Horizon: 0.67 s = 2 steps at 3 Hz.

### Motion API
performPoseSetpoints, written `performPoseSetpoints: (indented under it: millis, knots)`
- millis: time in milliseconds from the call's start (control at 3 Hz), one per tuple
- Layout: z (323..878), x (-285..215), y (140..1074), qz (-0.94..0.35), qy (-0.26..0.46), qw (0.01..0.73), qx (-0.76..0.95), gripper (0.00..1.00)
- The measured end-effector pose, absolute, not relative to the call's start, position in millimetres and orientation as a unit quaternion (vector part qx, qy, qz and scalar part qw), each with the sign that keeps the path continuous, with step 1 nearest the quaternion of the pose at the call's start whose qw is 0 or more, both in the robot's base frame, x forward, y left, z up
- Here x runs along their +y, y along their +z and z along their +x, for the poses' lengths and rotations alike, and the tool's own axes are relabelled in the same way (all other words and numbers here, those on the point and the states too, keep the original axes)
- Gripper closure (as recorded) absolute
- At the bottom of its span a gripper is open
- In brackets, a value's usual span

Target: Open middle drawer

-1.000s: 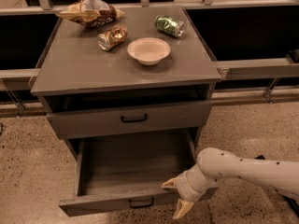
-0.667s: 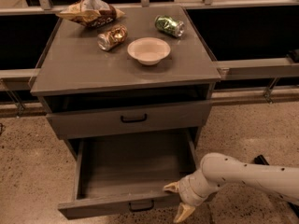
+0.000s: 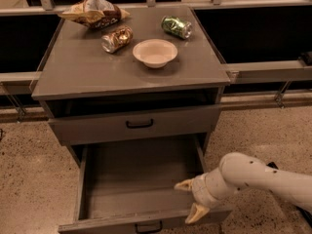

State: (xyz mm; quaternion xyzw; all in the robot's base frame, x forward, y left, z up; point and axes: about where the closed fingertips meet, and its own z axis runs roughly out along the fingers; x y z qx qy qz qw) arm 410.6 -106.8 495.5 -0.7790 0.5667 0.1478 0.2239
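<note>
The middle drawer point(image 3: 141, 189) is pulled out wide open, and its inside is bare. Its front with the small black bar handle point(image 3: 148, 226) is at the bottom edge of the view. My gripper point(image 3: 189, 199) is at the drawer's right front corner. Its tan fingers point(image 3: 184, 185) are spread open and hold nothing. One fingertip is over the drawer's inside and the other is by the top edge of the front. The white arm point(image 3: 258, 177) reaches in from the right.
The drawer above point(image 3: 139, 124) is shut. On the cabinet top point(image 3: 78, 72) are a white bowl point(image 3: 155, 52), a chip bag point(image 3: 92, 11), a brown can point(image 3: 117, 39) and a green can point(image 3: 176, 27). Rails run along both sides, and the floor is speckled.
My arm has shifted slightly to the right and the gripper has moved a little at the drawer's right front corner. The drawer is open further than before.
</note>
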Motion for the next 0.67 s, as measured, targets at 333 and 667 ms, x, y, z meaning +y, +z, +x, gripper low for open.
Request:
performPoseSetpoints:
  millis: [333, 667]
  knots:
    - [432.9, -108.1, 538.0, -0.772, 0.122, 0.265, 0.565, 0.09]
    - [434.1, -108.4, 539.9, -0.771, 0.121, 0.267, 0.565, 0.00]
